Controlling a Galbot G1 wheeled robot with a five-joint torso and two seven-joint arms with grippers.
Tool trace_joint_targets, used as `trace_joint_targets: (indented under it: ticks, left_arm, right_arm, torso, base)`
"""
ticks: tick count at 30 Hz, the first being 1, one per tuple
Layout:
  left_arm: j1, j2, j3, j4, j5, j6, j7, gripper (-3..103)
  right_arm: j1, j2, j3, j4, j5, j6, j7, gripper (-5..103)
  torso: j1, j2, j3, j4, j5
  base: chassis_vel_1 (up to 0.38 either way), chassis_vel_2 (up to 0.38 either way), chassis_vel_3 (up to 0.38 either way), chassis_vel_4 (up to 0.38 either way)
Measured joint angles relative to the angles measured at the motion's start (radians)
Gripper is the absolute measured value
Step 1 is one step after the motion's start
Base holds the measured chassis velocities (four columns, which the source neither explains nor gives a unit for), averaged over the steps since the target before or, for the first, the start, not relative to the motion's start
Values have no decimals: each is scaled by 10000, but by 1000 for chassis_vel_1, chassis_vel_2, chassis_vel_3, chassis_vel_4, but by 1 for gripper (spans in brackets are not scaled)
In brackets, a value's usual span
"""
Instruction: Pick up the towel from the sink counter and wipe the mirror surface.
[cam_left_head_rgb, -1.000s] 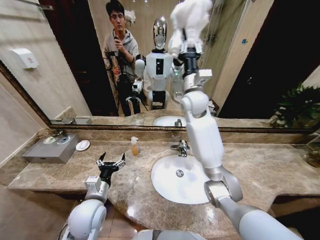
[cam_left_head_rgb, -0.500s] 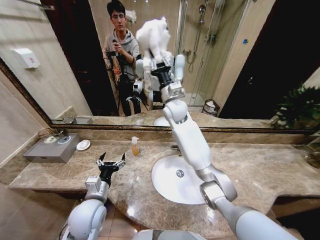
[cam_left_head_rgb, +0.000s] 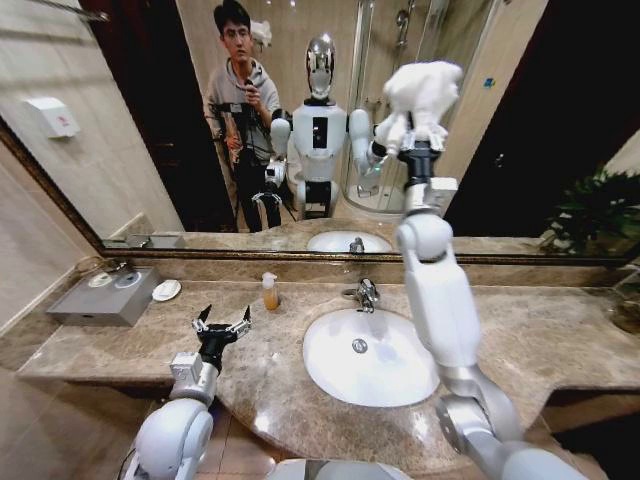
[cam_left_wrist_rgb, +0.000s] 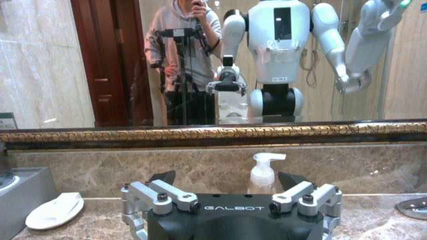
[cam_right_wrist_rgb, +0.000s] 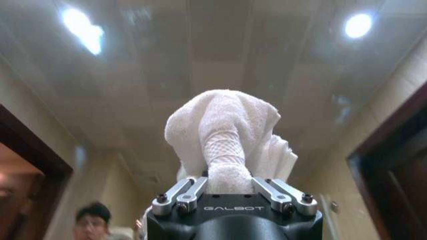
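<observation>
Right gripper (cam_left_head_rgb: 412, 135) is up high at the mirror surface (cam_left_head_rgb: 500, 130), arm stretched nearly straight up from the counter side, clamped on the towel (cam_left_head_rgb: 420, 92). In my right wrist view the towel (cam_right_wrist_rgb: 227, 140) is bunched into a wad between the closed-in fingers (cam_right_wrist_rgb: 183, 192), most of the cloth bulging out past the tips. I read that as deliberate: the soft wad leads, so cloth meets glass before any metal does.

Towel's long axis runs along the gripper's line, up and away from the wrist, its free end toward the upper part of the mirror. It sits to the right of the robot's own reflection, upper middle of the glass. I can't tell from these views whether the cloth is actually pressed on the glass or just shy of it.

Left gripper (cam_left_head_rgb: 222, 325) is parked low over the sink counter (cam_left_head_rgb: 560, 340), left of the basin (cam_left_head_rgb: 365, 357), jaws spread wide, holding nothing. Left wrist view has it aimed at the mirror frame, with the soap bottle (cam_left_wrist_rgb: 262, 172) just ahead between the fingers (cam_left_wrist_rgb: 160, 192) and a white dish (cam_left_wrist_rgb: 53, 210) off to one side. It's well clear of the working arm, which I take to be the point.

My read: pick is done, wiping is the step in hand.
</observation>
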Motion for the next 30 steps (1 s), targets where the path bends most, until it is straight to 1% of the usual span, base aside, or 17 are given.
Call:
trace_joint_targets:
  ticks: [2, 4, 7, 9, 10, 13, 14, 15, 16, 18, 19, 20, 21, 23, 26, 30]
  left_arm:
    - [1, 0, 0, 0, 0, 0, 0, 100]
    - [2, 0, 0, 0, 0, 0, 0, 100]
    - [3, 0, -1, 0, 0, 0, 0, 100]
    - [3, 2, -1, 0, 0, 0, 0, 100]
    - [3, 2, -1, 0, 0, 0, 0, 100]
    - [3, 0, -1, 0, 0, 0, 0, 100]
    - [2, 0, -1, 0, 0, 0, -2, 100]
    - [2, 0, -1, 0, 0, 0, -2, 100]
    - [3, 0, 1, 0, -1, 0, 2, 100]
    - [3, 1, 0, -1, 0, 0, 1, 100]
    - [3, 1, 0, -1, 0, 0, 1, 100]
    - [4, 1, 0, 0, 0, 0, 1, 100]
    - [3, 0, 0, 0, 0, 0, 0, 100]
    - [2, 1, -1, 0, 0, 0, 0, 100]
    - [3, 0, 0, 0, 0, 0, 0, 100]
    - [2, 0, 0, 0, 0, 0, 0, 100]
  right_arm:
    - [-138, 30, -202, 348, 143, 98, -120, 18]
    - [-185, 220, -523, 552, 201, 250, -317, 18]
    - [-86, 390, -713, 499, 200, 312, -423, 18]
    - [369, 665, -919, 65, 166, 439, -621, 18]
    - [369, 665, -919, 65, 166, 439, -621, 18]
    - [1186, 1066, -1101, -872, 54, 666, -795, 18]
    - [1802, 1430, -1195, -1599, -188, 917, -907, 18]
    - [1802, 1430, -1195, -1599, -188, 917, -907, 18]
    - [2045, 1595, -1218, -1885, -344, 1042, -952, 18]
    - [2822, 2205, -1220, -2945, -939, 1396, -1000, 18]
    - [2822, 2205, -1220, -2945, -939, 1396, -1000, 18]
    - [3052, 2389, -1200, -3238, -1156, 1500, -999, 18]
    - [3150, 2441, -1187, -3362, -1254, 1537, -999, 18]
    - [3488, 2528, -1197, -3844, -1649, 1654, -985, 18]
    - [3578, 2532, -1303, -4043, -1838, 1751, -986, 18]
    - [3563, 2527, -1708, -4300, -2061, 2019, -1064, 18]
  torso:
    - [-3, 0, -1, 3, -2]
    - [-9, 1, -4, 5, -3]
    - [-10, 1, -3, 5, -4]
    - [-10, 1, -3, 3, -4]
    - [-10, 1, -3, 3, -4]
    - [-9, 1, -2, 2, -5]
    - [-6, 0, -1, 4, -6]
    - [-6, 0, -1, 4, -6]
    - [-5, 0, -2, 2, -5]
    - [-5, 1, -2, 5, -7]
    - [-5, 1, -2, 5, -7]
    - [-5, 0, -2, 6, -7]
    - [-5, 1, -2, 7, -9]
    - [-11, 3, -4, -4, -6]
    - [-12, 4, -6, -7, -5]
    - [-12, 4, -5, -3, -3]
  base:
    - [0, 0, 0, 0]
    - [0, 0, 0, 0]
    - [0, 0, 0, 0]
    - [0, 0, 0, 0]
    - [0, 0, 0, 0]
    - [0, 0, 0, 0]
    - [0, 0, 0, 0]
    - [0, 0, 0, 0]
    - [0, 0, 0, 0]
    - [0, 0, 0, 0]
    - [0, 0, 0, 0]
    - [0, 0, 0, 0]
    - [0, 0, 0, 0]
    - [0, 0, 0, 0]
    - [0, 0, 0, 0]
    - [0, 0, 0, 0]
